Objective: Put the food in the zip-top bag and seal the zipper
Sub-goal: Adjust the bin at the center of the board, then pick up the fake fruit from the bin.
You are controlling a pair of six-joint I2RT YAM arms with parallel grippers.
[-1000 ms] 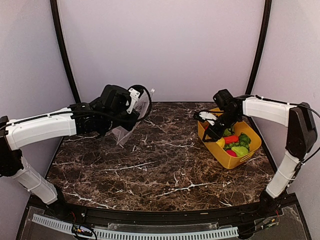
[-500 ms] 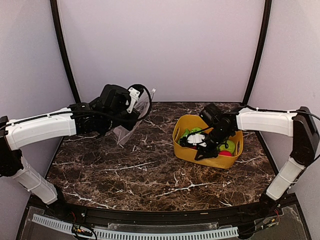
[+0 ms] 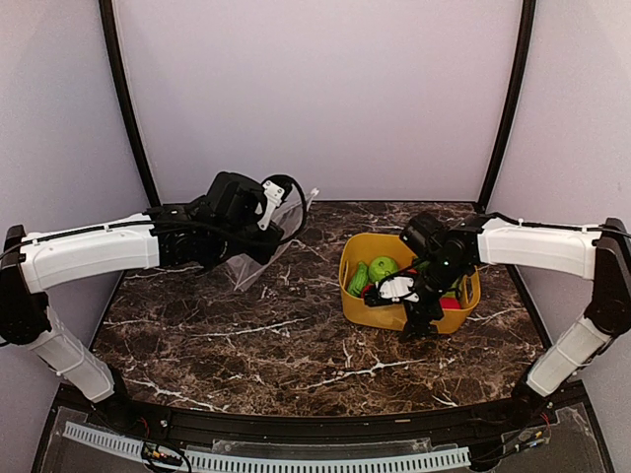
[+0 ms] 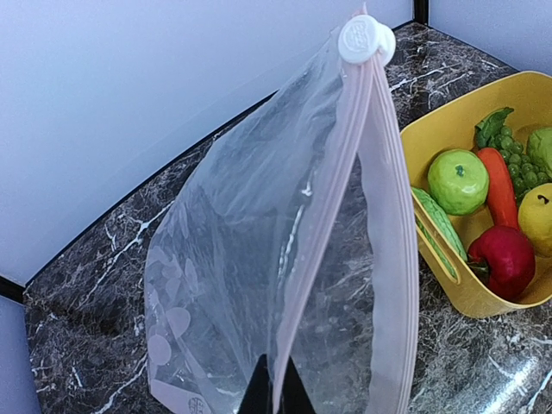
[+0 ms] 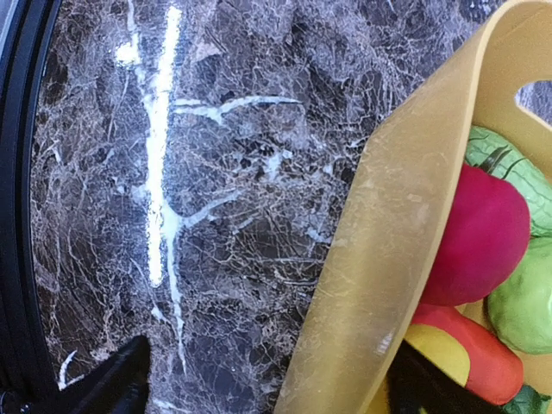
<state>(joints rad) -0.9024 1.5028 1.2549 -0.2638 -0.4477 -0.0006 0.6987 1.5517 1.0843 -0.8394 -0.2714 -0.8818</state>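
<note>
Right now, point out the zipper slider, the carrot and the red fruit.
zipper slider (image 4: 366, 39), left wrist view, its round white cap.
carrot (image 4: 498, 185), left wrist view, mid orange body.
red fruit (image 4: 503, 259), left wrist view, rounded side.

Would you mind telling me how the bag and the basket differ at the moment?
The bag is clear and floppy; the basket is yellow and rigid. The bag is held up by the left end effector, while the basket sits on the table. The bag is empty; the basket holds the food. Both are open.
</note>
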